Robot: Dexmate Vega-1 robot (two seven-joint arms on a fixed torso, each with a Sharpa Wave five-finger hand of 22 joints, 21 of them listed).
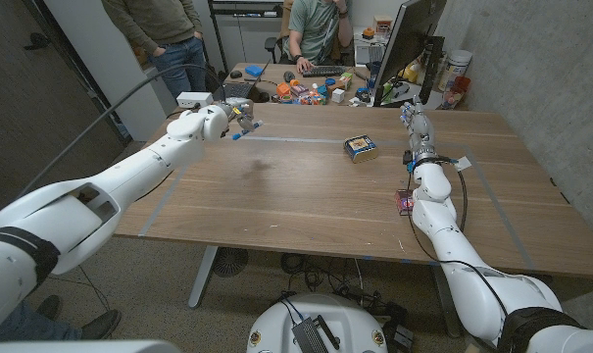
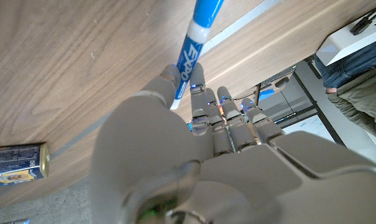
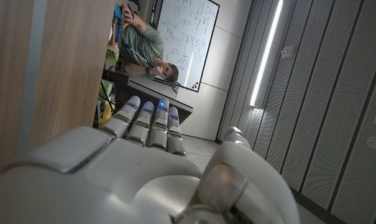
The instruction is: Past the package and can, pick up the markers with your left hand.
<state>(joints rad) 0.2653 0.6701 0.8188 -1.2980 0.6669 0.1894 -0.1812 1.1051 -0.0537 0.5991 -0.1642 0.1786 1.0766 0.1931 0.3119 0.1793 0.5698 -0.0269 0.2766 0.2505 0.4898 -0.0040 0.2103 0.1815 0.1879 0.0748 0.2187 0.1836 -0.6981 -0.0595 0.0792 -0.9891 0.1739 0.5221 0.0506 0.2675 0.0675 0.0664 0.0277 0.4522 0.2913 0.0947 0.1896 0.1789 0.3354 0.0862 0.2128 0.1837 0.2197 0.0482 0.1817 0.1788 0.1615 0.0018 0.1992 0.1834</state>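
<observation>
where wrist shows label, left robot hand [image 2: 194, 124] grips marker [image 2: 197, 37]

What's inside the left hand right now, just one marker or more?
The left hand pinches a blue-and-white marker above the wooden table; its barrel sticks out past the fingers. Both its ends show past the fingers, but whether a second marker sits behind it cannot be told.

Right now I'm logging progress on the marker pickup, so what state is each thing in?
Marker: held in the left hand, lifted off the table.
Left hand: gripping the marker, raised over the table's far side.
Right hand: holding nothing, fingers straight and together.
Can: lying on the table, untouched.
Package: on the table beside the right arm.
</observation>
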